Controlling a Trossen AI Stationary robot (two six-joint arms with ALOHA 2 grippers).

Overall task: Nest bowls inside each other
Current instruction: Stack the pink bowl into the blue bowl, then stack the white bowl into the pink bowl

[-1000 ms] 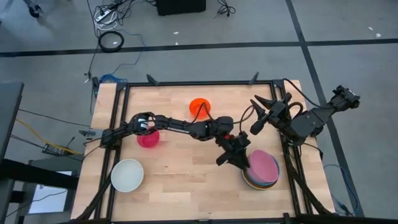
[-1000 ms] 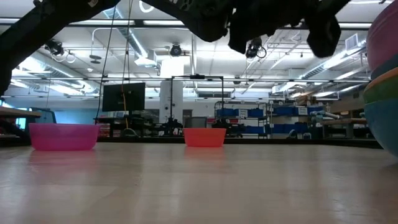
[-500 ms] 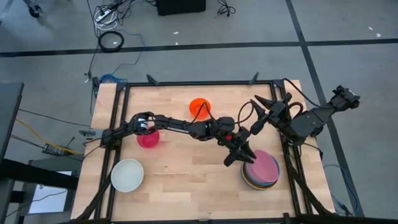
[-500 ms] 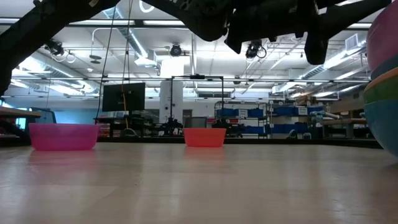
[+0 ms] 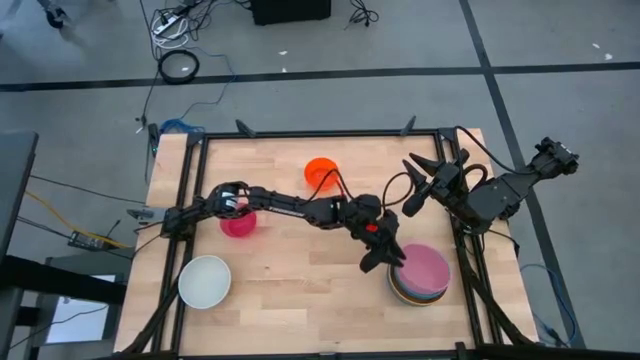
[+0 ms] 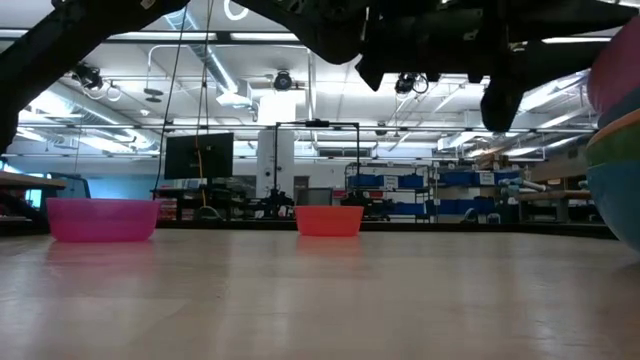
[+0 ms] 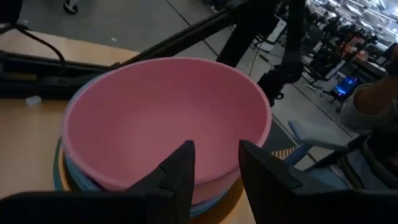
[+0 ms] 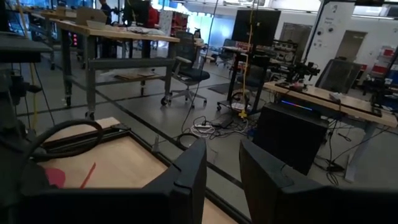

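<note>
The nesting is partly done: a stack of bowls (image 5: pixel 420 272), topped by the pink bowl (image 7: pixel 165 118), is sitting at the near right of the tabletop (image 5: pixel 300 290), while three bowls are standing loose. The white bowl (image 5: pixel 205 281) is lying near left, the magenta bowl (image 5: pixel 238 222) farther back at left, and the orange-red bowl (image 5: pixel 320 172) farthest, near the rear centre. The left gripper (image 5: pixel 385 255) is hovering beside the stack's left rim, its fingers (image 7: pixel 180 171) apart and empty, the pink bowl lying just beyond them. The right gripper (image 5: pixel 425 170) is waiting raised at the right rear, fingers apart, holding nothing.
</note>
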